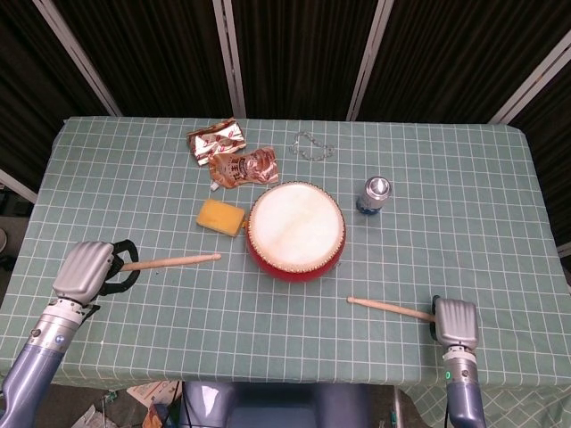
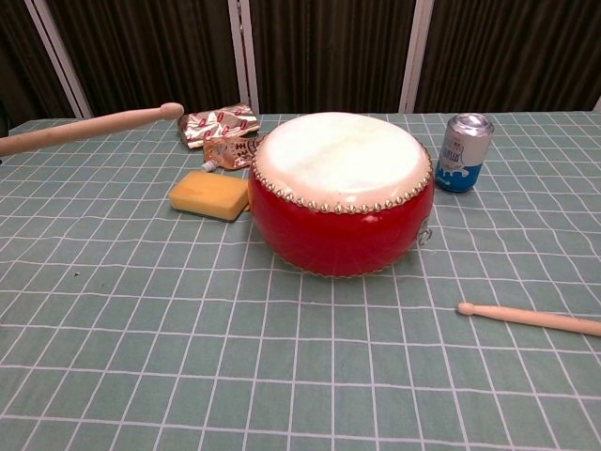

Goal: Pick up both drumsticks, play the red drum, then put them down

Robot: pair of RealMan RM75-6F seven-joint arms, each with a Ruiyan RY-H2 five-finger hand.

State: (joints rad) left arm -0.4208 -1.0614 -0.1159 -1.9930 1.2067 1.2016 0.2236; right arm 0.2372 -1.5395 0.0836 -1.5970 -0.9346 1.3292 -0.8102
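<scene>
The red drum (image 1: 296,229) with a pale skin stands mid-table, also large in the chest view as the drum (image 2: 340,193). My left hand (image 1: 85,270) at the front left grips the butt of a wooden drumstick (image 1: 169,261), whose tip points right toward the drum and stops short of it. In the chest view this drumstick (image 2: 89,127) is raised above the table, tip up. My right hand (image 1: 454,321) at the front right holds the end of the other drumstick (image 1: 388,308), which runs low over the cloth (image 2: 526,318) with its tip toward the drum.
A yellow sponge (image 1: 220,217) lies just left of the drum. A blue can (image 1: 376,194) stands to its right rear. Two foil wrappers (image 1: 217,141) (image 1: 245,167) and a clear ring-like item (image 1: 310,145) lie behind. The checked green tablecloth (image 1: 464,223) ends close to both hands.
</scene>
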